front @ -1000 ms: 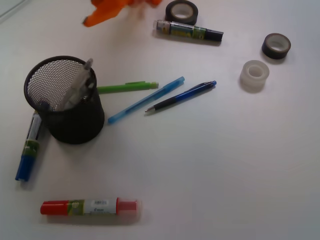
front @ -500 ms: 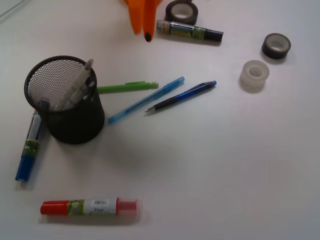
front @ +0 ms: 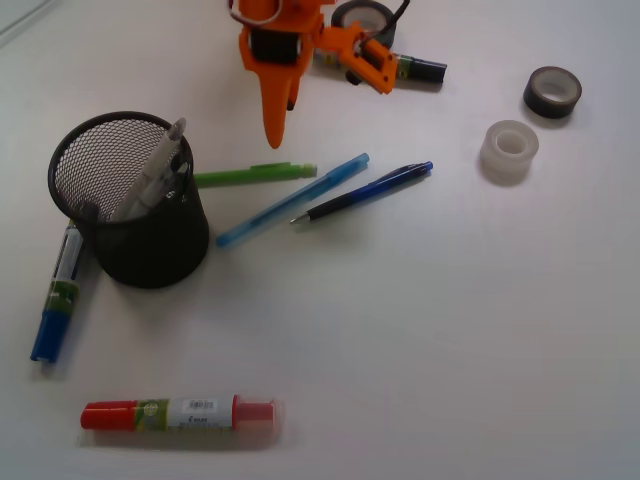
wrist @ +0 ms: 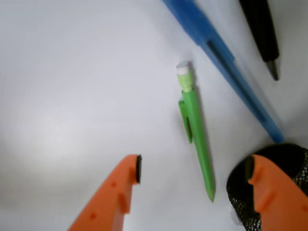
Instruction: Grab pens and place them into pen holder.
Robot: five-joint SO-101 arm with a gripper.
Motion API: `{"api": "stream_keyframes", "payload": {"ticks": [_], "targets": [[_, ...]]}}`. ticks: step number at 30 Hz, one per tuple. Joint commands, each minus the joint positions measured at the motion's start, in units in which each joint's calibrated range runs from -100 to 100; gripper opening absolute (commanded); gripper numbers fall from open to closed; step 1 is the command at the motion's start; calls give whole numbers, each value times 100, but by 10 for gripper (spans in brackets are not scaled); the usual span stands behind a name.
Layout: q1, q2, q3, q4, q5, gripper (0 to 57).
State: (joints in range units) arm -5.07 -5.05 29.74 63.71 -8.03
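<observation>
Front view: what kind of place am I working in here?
Probably an office desk or lab bench: a plain white tabletop with stationery on it, namely a mesh pen holder, labelled markers and tape rolls.

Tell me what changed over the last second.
The orange gripper swung in from the top edge toward the green pen, jaws open, holding nothing. The light blue pen, the dark blue-and-black click pen and the black mesh pen holder with its silver pens stayed put.
</observation>
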Motion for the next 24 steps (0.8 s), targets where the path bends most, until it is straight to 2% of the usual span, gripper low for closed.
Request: {"api": "stream_keyframes", "payload": {"ticks": [1, 18, 21, 24], "targets": [[69, 373, -438, 33, 39, 251], [226, 2252, -1606, 85, 225, 250], [226, 2473, -1923, 295, 313, 182], [226, 2685, -2159, 444, 479, 57]]}}
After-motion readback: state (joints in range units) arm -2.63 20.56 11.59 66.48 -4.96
